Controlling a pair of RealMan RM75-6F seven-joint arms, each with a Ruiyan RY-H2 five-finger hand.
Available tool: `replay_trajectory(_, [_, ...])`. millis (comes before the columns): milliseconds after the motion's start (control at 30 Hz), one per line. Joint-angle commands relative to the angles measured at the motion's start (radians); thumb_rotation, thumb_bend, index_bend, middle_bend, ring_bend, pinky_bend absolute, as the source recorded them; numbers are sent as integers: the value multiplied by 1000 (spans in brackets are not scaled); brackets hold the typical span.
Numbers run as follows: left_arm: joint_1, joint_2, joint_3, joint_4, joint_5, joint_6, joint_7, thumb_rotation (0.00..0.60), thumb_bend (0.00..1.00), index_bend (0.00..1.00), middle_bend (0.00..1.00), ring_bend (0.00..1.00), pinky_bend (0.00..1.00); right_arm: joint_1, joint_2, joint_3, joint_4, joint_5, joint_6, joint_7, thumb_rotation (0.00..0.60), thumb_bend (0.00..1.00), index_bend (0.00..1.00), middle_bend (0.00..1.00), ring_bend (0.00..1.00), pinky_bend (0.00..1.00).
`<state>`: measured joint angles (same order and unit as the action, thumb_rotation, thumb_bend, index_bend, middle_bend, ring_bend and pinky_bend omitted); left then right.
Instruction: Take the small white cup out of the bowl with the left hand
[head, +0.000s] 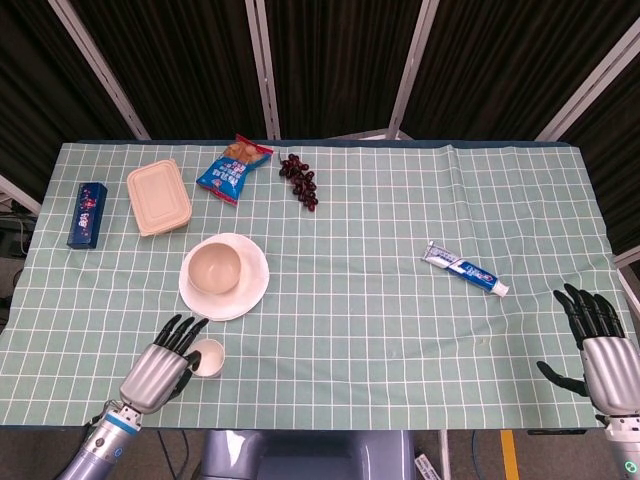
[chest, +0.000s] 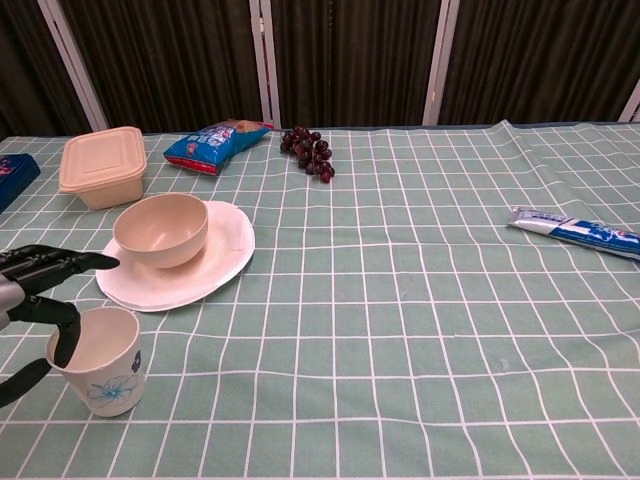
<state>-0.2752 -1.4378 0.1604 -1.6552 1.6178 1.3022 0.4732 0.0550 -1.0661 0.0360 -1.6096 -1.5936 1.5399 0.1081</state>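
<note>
The small white cup (head: 207, 357) with a blue flower print (chest: 98, 374) stands upright on the tablecloth at the front left, outside the beige bowl (head: 216, 268). My left hand (head: 160, 365) holds it: the index finger hooks over its rim in the chest view while the other fingers (chest: 55, 263) reach out above it. The bowl (chest: 161, 228) sits empty on a white plate (head: 252, 290), just beyond the cup. My right hand (head: 600, 345) rests open at the front right corner, seen only in the head view.
A lidded beige box (head: 158, 196), a blue snack bag (head: 233, 170), dark grapes (head: 301, 180) and a blue carton (head: 87, 213) lie along the back left. A toothpaste tube (head: 465, 268) lies at the right. The table's front edge runs close behind the left hand.
</note>
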Motion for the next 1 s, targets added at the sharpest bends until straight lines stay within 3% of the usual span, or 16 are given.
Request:
replay_trajectory(33, [6, 9, 6, -3, 14, 4, -7, 600, 623, 343, 0, 0, 0, 0, 0, 0, 1, -1, 0, -1, 600, 62, 0, 0, 0, 0])
replay_trajectory(133, [14, 20, 10, -10, 24, 15, -15, 600, 455, 155, 0, 0, 0, 0, -2, -1, 1, 0, -1, -4, 600, 61, 0, 0, 0, 0])
replay_trajectory(333, [44, 84, 28, -70, 55, 62, -32, 600, 305, 19, 0, 0, 0, 1, -3, 0, 3, 0, -3, -6, 600, 62, 0, 0, 0, 0])
replay_trajectory(567, [94, 169, 26, -139, 105, 174, -67, 600, 243, 0, 0, 0, 0, 1, -6, -3, 2, -5, -2, -15, 600, 60, 0, 0, 0, 0])
replay_trajectory(833, [165, 227, -51, -161, 66, 333, -119, 600, 223, 0, 0, 0, 0, 3, -13, -7, 1, -9, -8, -41, 600, 62, 0, 0, 0, 0])
replay_trajectory(1000, [191, 235, -81, -138, 33, 365, -140, 600, 180, 0, 0, 0, 0, 4, -19, -6, 4, -9, -8, -54, 600, 61, 0, 0, 0, 0])
